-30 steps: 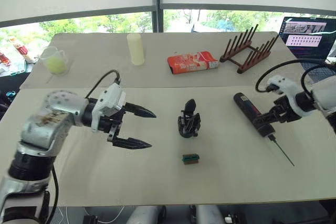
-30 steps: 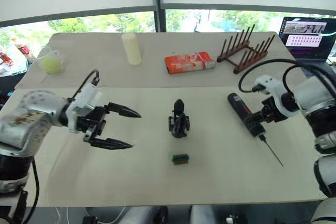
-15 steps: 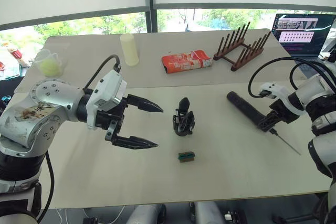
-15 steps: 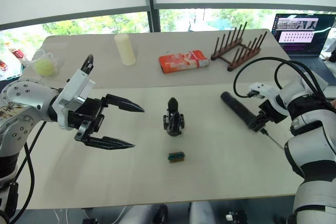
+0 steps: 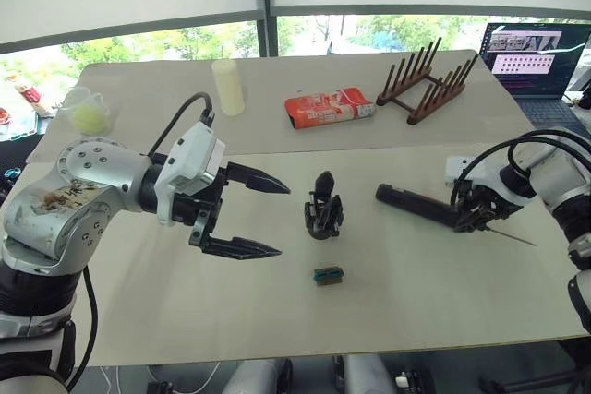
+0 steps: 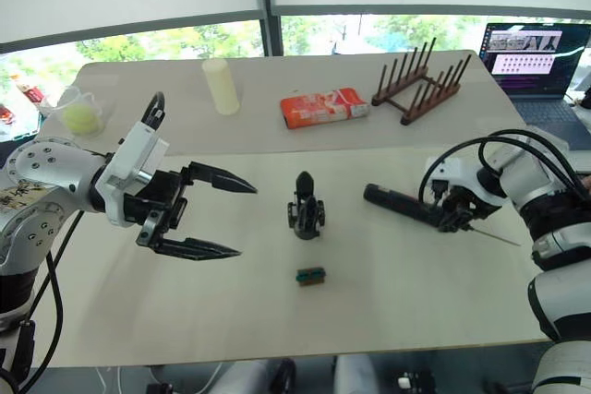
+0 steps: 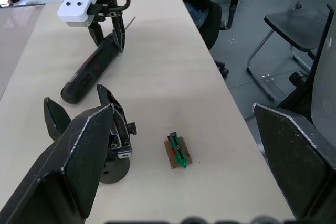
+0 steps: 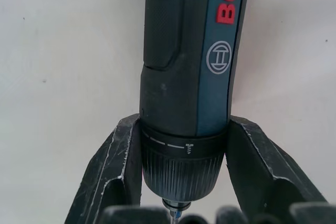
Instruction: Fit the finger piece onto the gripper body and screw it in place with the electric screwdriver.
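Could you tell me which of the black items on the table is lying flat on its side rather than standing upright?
The electric screwdriver, a long cylinder lying flat with the right tool shut on its bit end. The gripper body stands upright on its base.

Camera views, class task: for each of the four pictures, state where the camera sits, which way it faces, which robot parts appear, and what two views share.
Left eye view: on the head, facing forward and down over the table; both arms show.
Right eye view: beside it, same scene.
Left wrist view: on the left arm, looking along the open left pincer at the gripper body; the right pincer also shows.
Right wrist view: on the right arm, its fingers clamping the electric screwdriver.
Shared: both wrist views show the screwdriver.
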